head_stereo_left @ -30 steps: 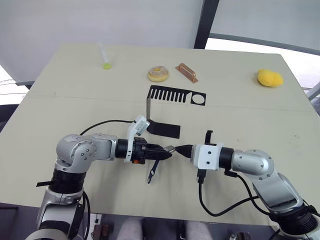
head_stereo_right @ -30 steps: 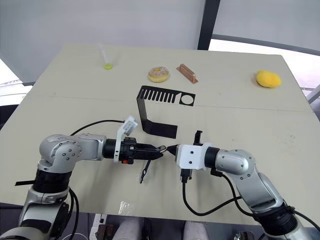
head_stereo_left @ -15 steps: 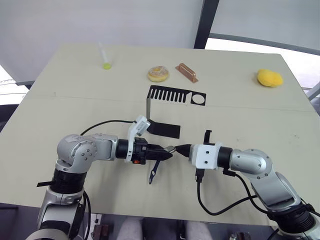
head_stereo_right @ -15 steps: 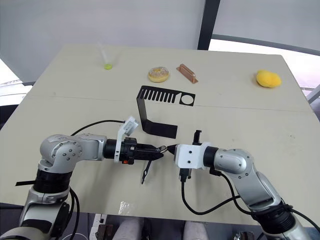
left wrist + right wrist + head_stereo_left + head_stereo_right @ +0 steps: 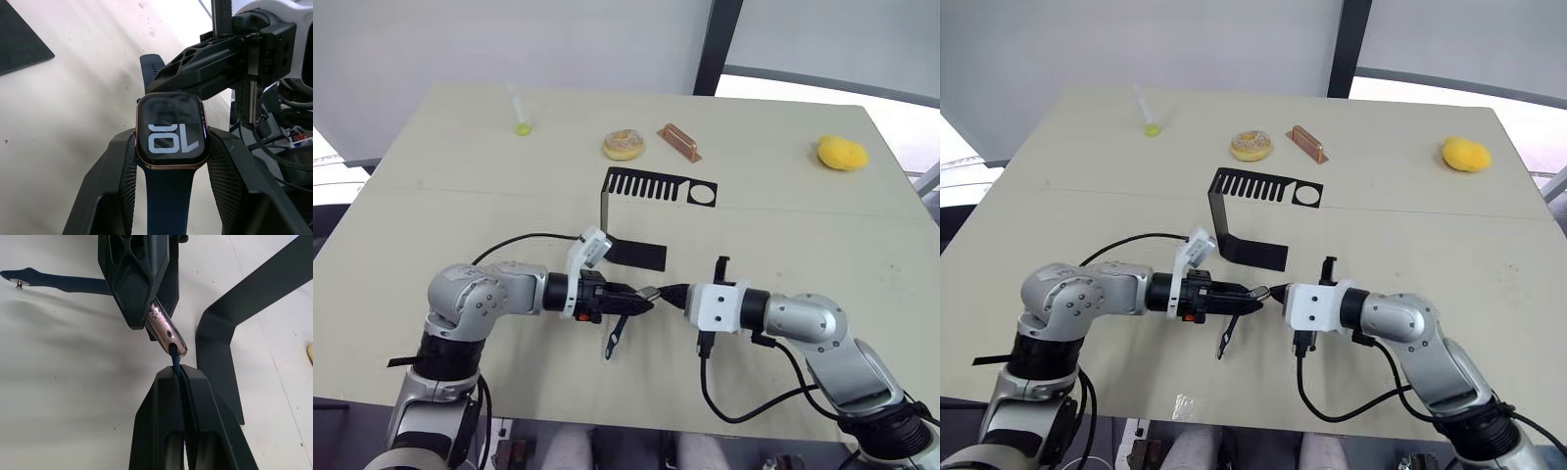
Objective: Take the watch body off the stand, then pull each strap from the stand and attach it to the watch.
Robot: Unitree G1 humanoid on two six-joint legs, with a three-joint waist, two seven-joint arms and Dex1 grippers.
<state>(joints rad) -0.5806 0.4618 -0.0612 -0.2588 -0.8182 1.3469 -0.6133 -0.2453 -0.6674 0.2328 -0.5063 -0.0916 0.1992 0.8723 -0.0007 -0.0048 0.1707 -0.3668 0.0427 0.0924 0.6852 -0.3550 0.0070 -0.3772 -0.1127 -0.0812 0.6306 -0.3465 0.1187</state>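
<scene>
Where the two arms meet above the near part of the desk (image 5: pixel 431 196), the left end effector (image 5: pixel 641 301) clamps the watch body (image 5: pixel 172 131) by its sides, one finger (image 5: pixel 120 171) against each edge. The case is a rounded square with a rose-gold rim and a black screen showing large white digits. One navy strap (image 5: pixel 613 335) is already fitted to the case and hangs down from the left end effector toward the desk, its free end carrying a small metal pin. The right end effector (image 5: pixel 674 292) points straight at the watch, fingers pressed together on the second navy strap (image 5: pixel 175 356), which is held edge-on with its tip touching the end of the case. Whether that tip is seated in the slot cannot be told.

Just beyond the end effectors the black stand (image 5: pixel 641 220) sits on the desk, its bent C shape carrying no parts, its top plate showing comb slots and a round hole. Farther back lie a doughnut (image 5: pixel 624 145), a copper bar (image 5: pixel 678 142), a yellow sponge (image 5: pixel 842 153) and a clear tube with a green tip (image 5: pixel 518 110).
</scene>
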